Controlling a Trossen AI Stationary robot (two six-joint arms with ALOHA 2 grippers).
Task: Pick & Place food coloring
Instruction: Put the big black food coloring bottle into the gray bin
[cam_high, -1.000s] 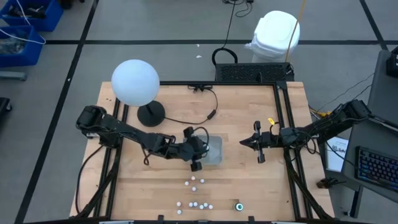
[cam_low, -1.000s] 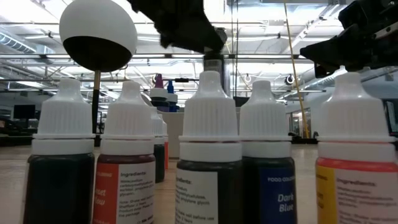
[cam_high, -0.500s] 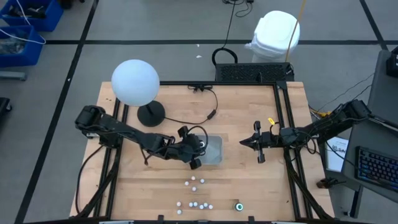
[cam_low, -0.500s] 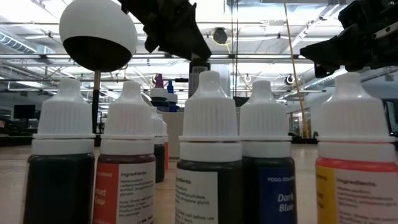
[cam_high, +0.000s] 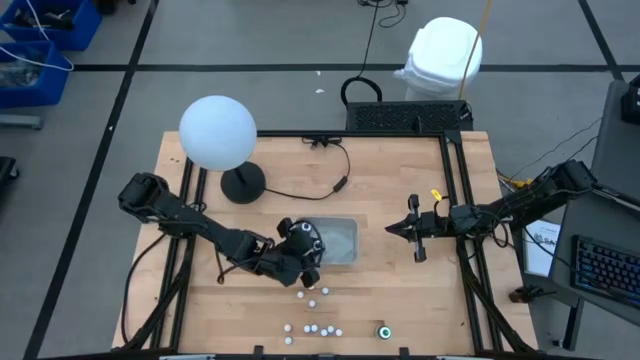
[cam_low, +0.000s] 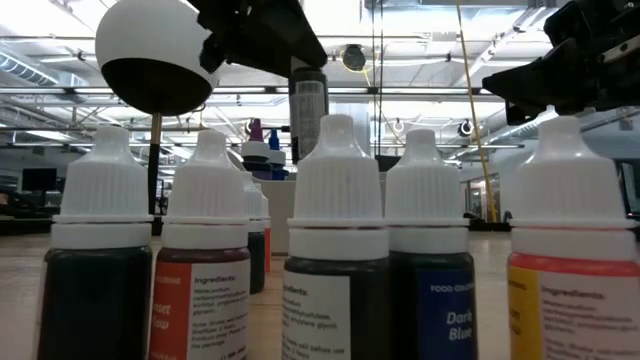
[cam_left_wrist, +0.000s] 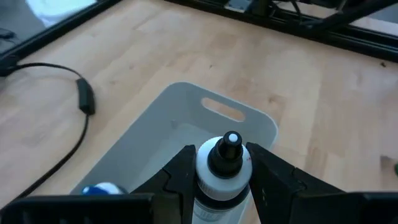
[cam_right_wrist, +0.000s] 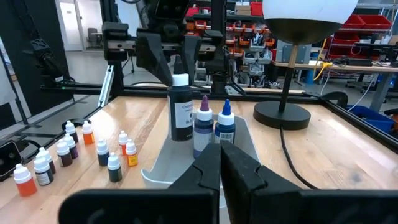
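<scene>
My left gripper (cam_high: 305, 265) hangs over the near left corner of the clear tray (cam_high: 342, 240), shut on a dark food coloring bottle (cam_right_wrist: 181, 109) with a white collar and black tip. That bottle also shows high in the low view (cam_low: 308, 100). Two more bottles, purple-capped (cam_right_wrist: 203, 124) and blue-capped (cam_right_wrist: 225, 126), stand upright in the tray. Several small white-capped bottles (cam_high: 312, 298) and a dark round pot (cam_high: 384, 330) stand on the table near its near edge. My right gripper (cam_high: 415, 232) waits shut to the right of the tray. My left gripper pinches the dark bottle between its two fingers (cam_left_wrist: 180, 177) at the white collar (cam_left_wrist: 217, 183) just under the black tip. The fingers come in at a slant, nearer level than straight down. The bottle hangs upright below them, lifted off the table.
A white globe lamp (cam_high: 218, 132) stands on a round black base (cam_high: 243, 182) at the far left, its cable (cam_high: 312, 192) trailing past the tray's far side. In the low view a row of small bottles (cam_low: 335, 250) fills the foreground. Bare wood lies between the tray and my right arm.
My left gripper, still shut on the dark bottle, has moved from over the tray toward the table's near edge and a little to the left. The bottle has stayed upright and has grown larger in the low view. My right arm has kept still.
</scene>
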